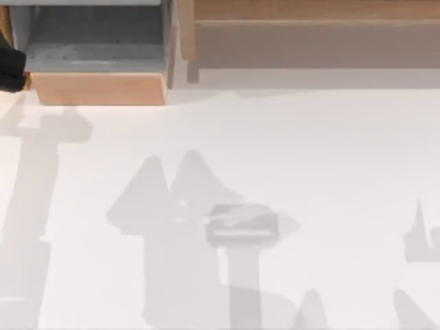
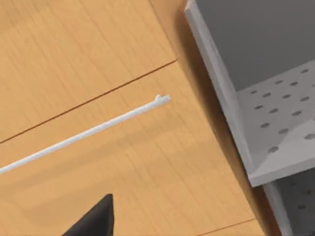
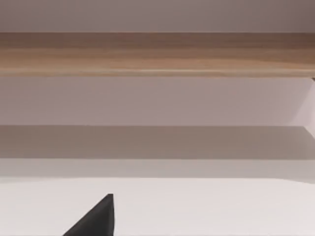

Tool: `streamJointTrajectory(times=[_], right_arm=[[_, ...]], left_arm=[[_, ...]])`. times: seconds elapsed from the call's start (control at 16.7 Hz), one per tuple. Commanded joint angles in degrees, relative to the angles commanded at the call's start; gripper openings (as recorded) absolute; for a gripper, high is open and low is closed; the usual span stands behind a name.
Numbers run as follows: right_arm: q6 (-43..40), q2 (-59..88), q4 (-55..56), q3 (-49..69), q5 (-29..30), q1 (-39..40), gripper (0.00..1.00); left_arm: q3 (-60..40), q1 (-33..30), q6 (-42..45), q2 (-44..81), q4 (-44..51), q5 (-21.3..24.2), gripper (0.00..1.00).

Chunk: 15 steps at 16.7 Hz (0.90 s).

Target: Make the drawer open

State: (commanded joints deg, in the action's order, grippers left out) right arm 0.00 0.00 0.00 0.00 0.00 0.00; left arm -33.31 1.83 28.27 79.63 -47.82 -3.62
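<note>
Hovering right at the wood face, the left gripper [image 2: 93, 221] shows one dark tip in its wrist view. How wide it stands cannot be told, and nothing is seen in its hold. In the top view it sits at the table's far left edge.

Just ahead of the tip: a thin white handle [image 2: 98, 129], a bar standing slightly proud of the drawer [image 2: 147, 162]. The orange-brown front looks flush, so I judge it not yet pulled.

Beyond the handle's end, close beside: a grey open shelf compartment, a fixed part of the cabinet.

Risks, as judgement:
- The bar is slim, so a closing grip set slightly off would catch only air or skid along it.
- A pull not square to the front could bind the slide.
- Drifting toward the compartment could knock its wall.

The right gripper [image 3: 93, 221] is parked, facing the cabinet's wooden edge.
</note>
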Motion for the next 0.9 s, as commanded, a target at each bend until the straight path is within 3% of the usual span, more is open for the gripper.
streamJointTrajectory(times=[0.3, 0.54, 0.72, 0.9], right_arm=[[0.0, 0.0, 0.0, 0.0, 0.0, 0.0, 1.0], [0.0, 0.0, 0.0, 0.0, 0.0, 0.0, 1.0], [0.0, 0.0, 0.0, 0.0, 0.0, 0.0, 1.0], [0.0, 0.0, 0.0, 0.0, 0.0, 0.0, 1.0]], left_arm=[[-13.09, 12.89, 30.06, 22.74, -8.71, 12.87, 1.0], [-22.16, 19.08, 49.79, 38.5, -14.61, 22.24, 1.0], [-27.11, 21.39, 58.76, 46.81, -17.82, 27.48, 1.0], [-29.55, 22.15, 62.33, 50.79, -19.4, 30.1, 1.0]])
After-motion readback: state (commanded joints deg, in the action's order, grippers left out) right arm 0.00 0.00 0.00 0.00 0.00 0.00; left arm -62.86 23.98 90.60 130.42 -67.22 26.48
